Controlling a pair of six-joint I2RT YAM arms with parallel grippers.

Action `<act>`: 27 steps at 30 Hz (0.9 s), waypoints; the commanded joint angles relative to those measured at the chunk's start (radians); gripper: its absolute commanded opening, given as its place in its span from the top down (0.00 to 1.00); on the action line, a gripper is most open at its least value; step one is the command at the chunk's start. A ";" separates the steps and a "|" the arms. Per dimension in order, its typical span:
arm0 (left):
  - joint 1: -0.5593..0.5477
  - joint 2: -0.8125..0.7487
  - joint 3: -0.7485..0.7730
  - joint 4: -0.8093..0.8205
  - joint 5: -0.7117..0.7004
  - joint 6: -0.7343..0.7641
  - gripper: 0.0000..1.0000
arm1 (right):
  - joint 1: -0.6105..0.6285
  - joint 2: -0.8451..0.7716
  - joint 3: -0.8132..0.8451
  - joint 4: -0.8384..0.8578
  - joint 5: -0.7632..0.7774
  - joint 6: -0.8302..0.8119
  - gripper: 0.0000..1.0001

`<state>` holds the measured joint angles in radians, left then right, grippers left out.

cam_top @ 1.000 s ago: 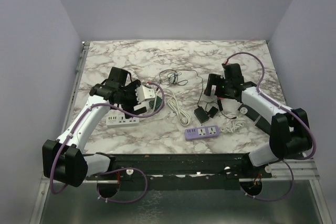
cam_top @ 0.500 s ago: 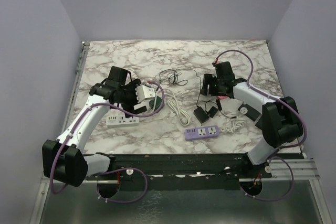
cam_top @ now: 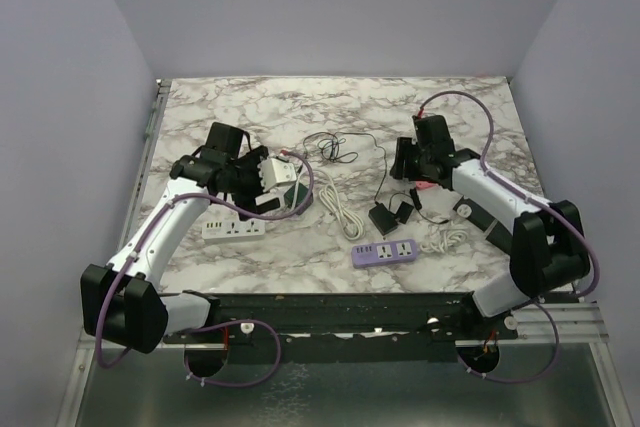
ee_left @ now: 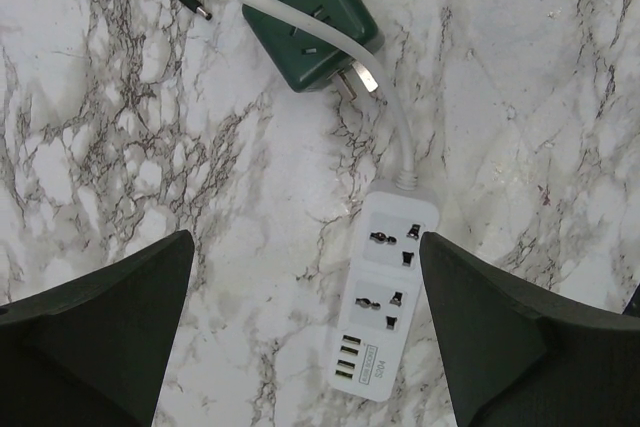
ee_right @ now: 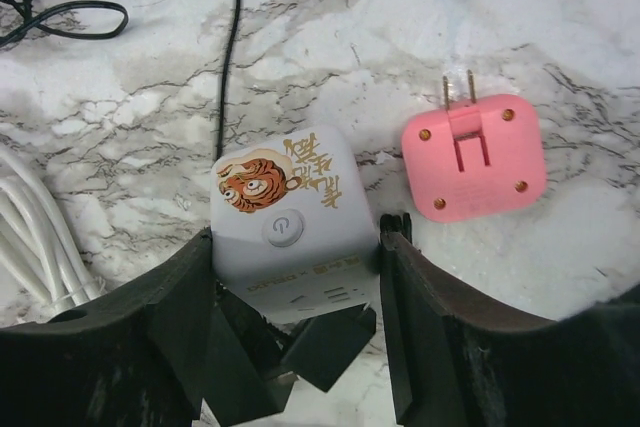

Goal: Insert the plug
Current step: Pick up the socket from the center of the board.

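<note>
A white cube plug (ee_right: 288, 217) with a tiger picture and a round power button sits on the marble between my right gripper's (ee_right: 296, 267) fingers. Both fingers press against its sides. A pink plug adapter (ee_right: 473, 155) lies just right of it, prongs pointing away. In the top view my right gripper (cam_top: 411, 163) is at the table's right-centre. My left gripper (ee_left: 306, 243) hangs open above a white power strip (ee_left: 390, 307) with two sockets and USB ports. The strip (cam_top: 233, 230) lies near the left arm.
A green cube socket (ee_left: 315, 17) with metal prongs lies beyond the white strip, its white cable across it. A purple power strip (cam_top: 386, 252), black adapters (cam_top: 385, 217), a coiled white cable (cam_top: 340, 209) and thin black cables (cam_top: 330, 145) lie mid-table.
My right gripper shifted slightly over the table and its jaws narrowed onto the white cube plug. The left arm has moved slightly.
</note>
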<state>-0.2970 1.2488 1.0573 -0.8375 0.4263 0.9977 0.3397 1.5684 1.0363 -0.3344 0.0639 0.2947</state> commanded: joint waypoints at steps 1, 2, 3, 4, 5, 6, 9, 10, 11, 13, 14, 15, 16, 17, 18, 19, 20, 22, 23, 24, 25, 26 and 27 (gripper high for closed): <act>-0.005 0.018 0.058 0.000 0.031 -0.039 0.04 | 0.007 -0.145 -0.031 -0.039 0.095 0.025 0.68; -0.004 0.023 0.067 0.000 0.040 -0.054 0.04 | 0.007 -0.169 -0.041 -0.036 0.101 0.026 0.68; -0.004 0.029 0.076 -0.001 0.052 -0.073 0.04 | 0.007 -0.185 -0.047 -0.036 0.104 0.024 0.68; -0.004 0.034 0.084 0.001 0.065 -0.096 0.04 | 0.007 -0.199 -0.045 -0.045 0.108 0.025 0.68; -0.004 0.039 0.094 0.003 0.081 -0.122 0.04 | 0.006 -0.212 -0.041 -0.062 0.113 0.033 0.68; -0.004 0.044 0.103 0.012 0.099 -0.172 0.04 | 0.007 -0.227 -0.042 -0.073 0.112 0.035 0.68; -0.004 0.045 0.127 0.046 0.147 -0.266 0.03 | 0.007 -0.293 -0.060 -0.085 0.084 0.029 0.68; -0.005 0.043 0.133 0.056 0.164 -0.290 0.02 | 0.007 -0.315 -0.061 -0.092 0.055 0.028 0.69; -0.005 0.040 0.140 0.065 0.182 -0.314 0.01 | 0.007 -0.342 -0.067 -0.085 0.024 0.025 0.70; -0.006 0.033 0.160 0.078 0.225 -0.345 0.01 | 0.007 -0.406 -0.093 -0.041 -0.083 0.013 0.72; -0.006 0.028 0.165 0.082 0.246 -0.354 0.01 | 0.007 -0.438 -0.106 -0.011 -0.141 0.003 0.72; -0.007 0.023 0.168 0.085 0.269 -0.356 0.01 | 0.009 -0.468 -0.122 0.023 -0.200 -0.004 0.72; -0.009 0.017 0.169 0.086 0.286 -0.357 0.01 | 0.011 -0.492 -0.132 0.054 -0.263 -0.011 0.73; -0.014 0.012 0.170 0.085 0.303 -0.357 0.01 | 0.015 -0.514 -0.143 0.084 -0.324 -0.019 0.73; -0.018 0.006 0.170 0.086 0.313 -0.355 0.01 | 0.019 -0.533 -0.155 0.123 -0.385 -0.025 0.73; -0.023 0.000 0.170 0.085 0.322 -0.354 0.01 | 0.025 -0.551 -0.173 0.156 -0.437 -0.029 0.73; -0.028 -0.005 0.170 0.086 0.326 -0.351 0.01 | 0.033 -0.563 -0.182 0.189 -0.482 -0.033 0.74; -0.042 -0.015 0.168 0.086 0.328 -0.347 0.01 | 0.052 -0.573 -0.185 0.230 -0.544 -0.031 0.77; -0.049 -0.019 0.168 0.086 0.328 -0.347 0.01 | 0.063 -0.570 -0.181 0.243 -0.570 -0.030 0.78; -0.056 -0.024 0.168 0.086 0.328 -0.349 0.01 | 0.074 -0.567 -0.179 0.256 -0.599 -0.027 0.79; -0.061 -0.028 0.168 0.086 0.330 -0.352 0.01 | 0.084 -0.565 -0.176 0.274 -0.630 -0.025 0.80; -0.067 -0.032 0.168 0.086 0.331 -0.354 0.01 | 0.094 -0.564 -0.177 0.294 -0.659 -0.018 0.80; -0.074 -0.037 0.168 0.086 0.333 -0.357 0.01 | 0.099 -0.563 -0.175 0.311 -0.684 -0.014 0.81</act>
<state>-0.3462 1.2472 1.2045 -0.7593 0.6998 0.6628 0.4099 1.0088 0.8608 -0.1646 -0.4198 0.2794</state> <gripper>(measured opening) 0.988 0.595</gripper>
